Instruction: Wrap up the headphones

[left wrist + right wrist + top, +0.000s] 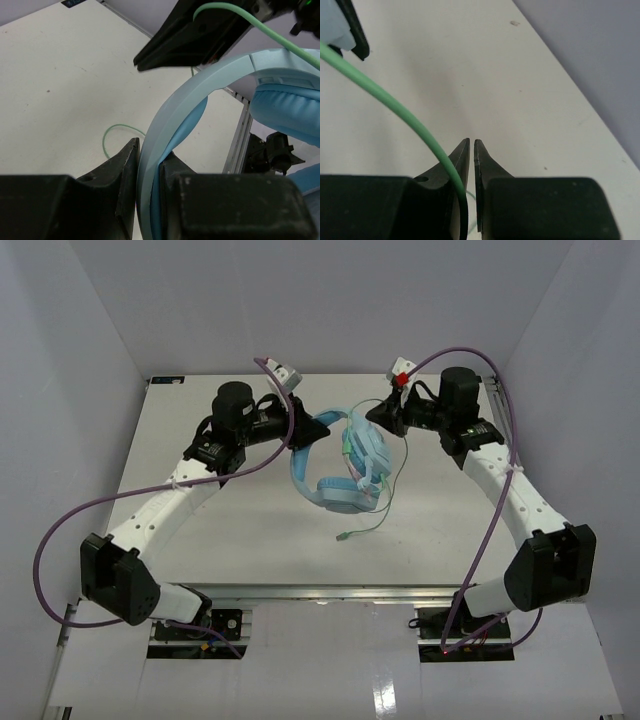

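The light blue headphones [335,480] are held off the table, their headband [200,85] arching up to a padded earcup [285,110]. My left gripper [316,430] is shut on the headband, which is pinched between its jaws in the left wrist view [150,150]. My right gripper [377,416] is just right of the upper earcup [364,450], shut on the pale-green cable [395,102], which slips down between its nearly touching jaws [472,142]. The cable hangs down, and its plug [343,536] lies on the table.
The white table [200,530] is boxed in by grey walls at the back and sides. A loop of cable [107,137] lies on the table below the left gripper. The right gripper's black fingers [200,30] show at the top of the left wrist view.
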{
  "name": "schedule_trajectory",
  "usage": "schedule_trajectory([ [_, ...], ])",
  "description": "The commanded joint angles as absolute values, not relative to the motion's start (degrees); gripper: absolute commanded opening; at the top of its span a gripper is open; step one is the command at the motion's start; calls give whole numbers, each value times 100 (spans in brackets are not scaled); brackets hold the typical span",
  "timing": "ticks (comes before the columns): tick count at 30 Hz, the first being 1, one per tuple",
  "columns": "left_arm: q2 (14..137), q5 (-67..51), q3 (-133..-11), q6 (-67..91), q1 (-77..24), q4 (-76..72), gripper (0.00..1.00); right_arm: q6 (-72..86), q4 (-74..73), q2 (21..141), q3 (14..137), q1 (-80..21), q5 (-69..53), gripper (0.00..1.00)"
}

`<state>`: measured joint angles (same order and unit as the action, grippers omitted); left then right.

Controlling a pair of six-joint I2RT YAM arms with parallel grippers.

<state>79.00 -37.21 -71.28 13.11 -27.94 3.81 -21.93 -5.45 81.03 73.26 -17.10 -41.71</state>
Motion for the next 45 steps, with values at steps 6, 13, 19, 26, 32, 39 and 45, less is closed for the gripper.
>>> schedule_trajectory([
  [6, 7851, -3135, -8381, 2271, -2812, 446, 0, 69, 1733, 8616, 6669, -1695, -5857, 17],
  [13, 8105, -2024, -9080, 2628, -2812, 687, 0, 2396, 4356, 8957, 6023, -1696, -6530, 18],
  [19, 8238, -1138, -9254, 2772, -2812, 494, 0, 4806, 7046, 9511, 5761, -1739, -6788, 18],
  [26, 8591, -638, -9713, 3021, -2813, 196, 0, 6045, 8614, 9809, 5572, -2138, -6658, 20],
  [32, 8854, -377, -10241, 3128, -2812, 193, 0, 6022, 8874, 9387, 5137, -2589, -6540, 22],
  [39, 8827, 110, -10308, 3282, -2812, 65, 0, 5700, 8728, 8900, 4816, -2689, -6397, 29],
  [45, 8822, 251, -10312, 3519, -2812, 50, 0, 5794, 8895, 8752, 4923, -2731, -6306, 31],
])
